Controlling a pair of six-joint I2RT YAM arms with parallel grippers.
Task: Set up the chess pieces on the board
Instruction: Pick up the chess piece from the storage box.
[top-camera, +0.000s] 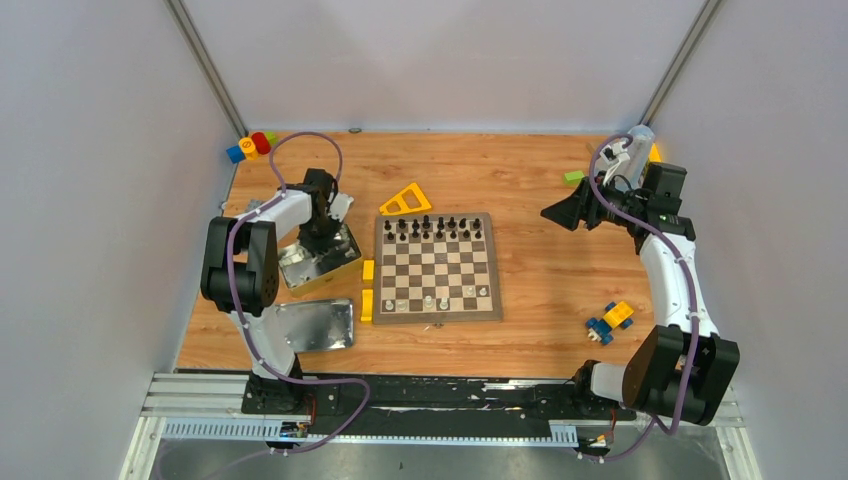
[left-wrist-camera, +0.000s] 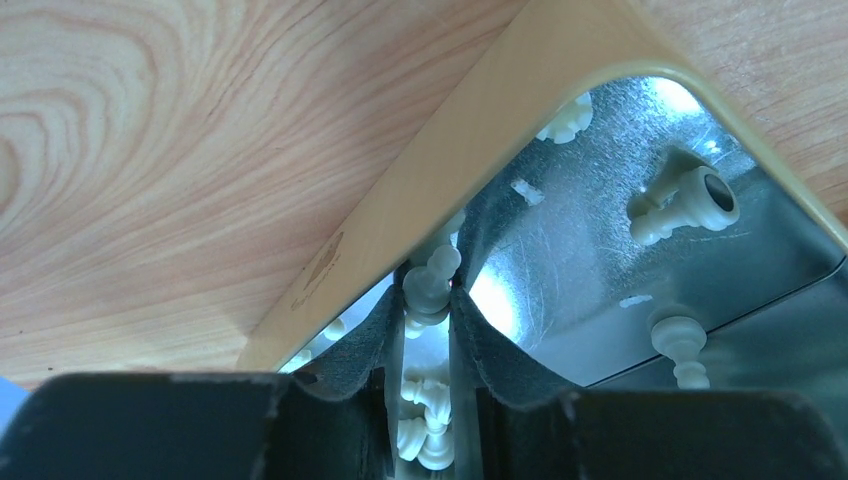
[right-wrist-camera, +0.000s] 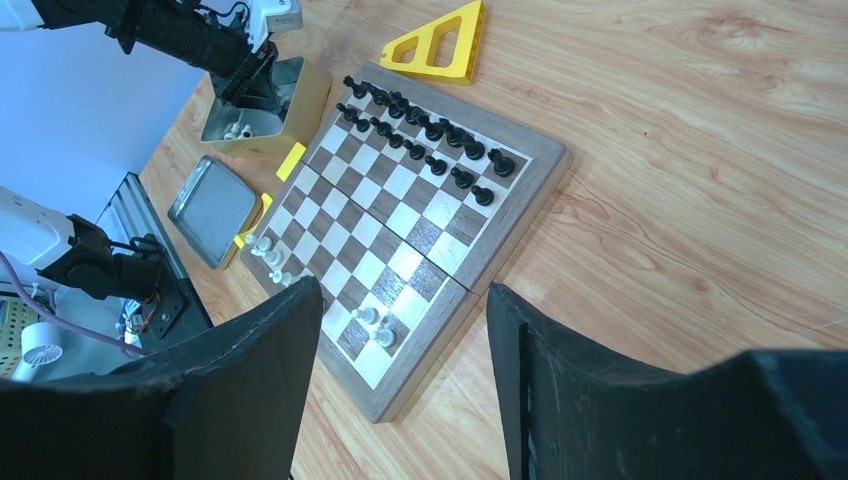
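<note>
The board (top-camera: 437, 316) lies mid-table. Black chess pieces (top-camera: 435, 228) fill its two far rows, and several white pieces (top-camera: 430, 300) stand along its near rows. My left gripper (top-camera: 325, 245) reaches into an open gold tin (top-camera: 345, 268) left of the board. In the left wrist view the gripper (left-wrist-camera: 432, 285) is shut on a white piece (left-wrist-camera: 428, 290) by the tin's rim (left-wrist-camera: 480, 140). More white pieces (left-wrist-camera: 690, 200) lie loose on the tin's floor. My right gripper (top-camera: 560, 213) hangs open and empty, high to the right of the board (right-wrist-camera: 540, 165).
The tin's lid (top-camera: 310, 325) lies near the left arm's base. Two yellow blocks (top-camera: 367, 288) sit along the board's left edge and a yellow triangle (top-camera: 405, 200) behind it. A toy car (top-camera: 610, 320), a green block (top-camera: 573, 177) and coloured blocks (top-camera: 250, 147) lie further out.
</note>
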